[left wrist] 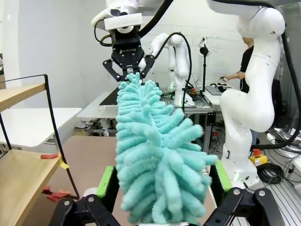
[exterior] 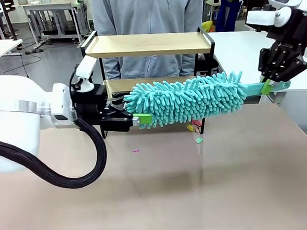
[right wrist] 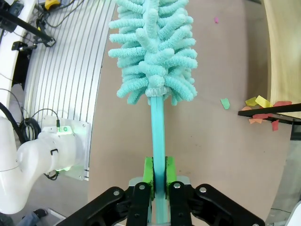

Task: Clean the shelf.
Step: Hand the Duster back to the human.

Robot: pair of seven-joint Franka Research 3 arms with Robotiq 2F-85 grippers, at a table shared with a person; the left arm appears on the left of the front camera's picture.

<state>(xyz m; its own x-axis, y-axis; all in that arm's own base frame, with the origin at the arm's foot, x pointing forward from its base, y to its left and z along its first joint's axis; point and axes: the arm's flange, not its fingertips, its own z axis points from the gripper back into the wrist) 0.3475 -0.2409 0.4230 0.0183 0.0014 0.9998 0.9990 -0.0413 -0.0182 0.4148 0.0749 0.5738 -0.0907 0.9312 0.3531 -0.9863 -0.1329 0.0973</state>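
Mid-handover, by the look of it: right gripper (right wrist: 159, 181) clamped on duster (exterior: 186, 100) handle, left gripper (left wrist: 162, 181) spread wide around its fluffy tip. Shelf (exterior: 149, 45) upper centre, scraps (exterior: 195, 128) beneath. Next: close left, release right.

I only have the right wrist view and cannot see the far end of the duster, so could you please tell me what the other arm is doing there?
Observer: The left gripper stands open around the duster's fluffy tip; its fingers flank the fluff on both sides.
Operator: Thank you. Does the duster lie on the shelf?
Observer: No, it hangs in front of the shelf, level with the lower board.
Operator: Is anyone near?
Observer: A person stands right behind the shelf.
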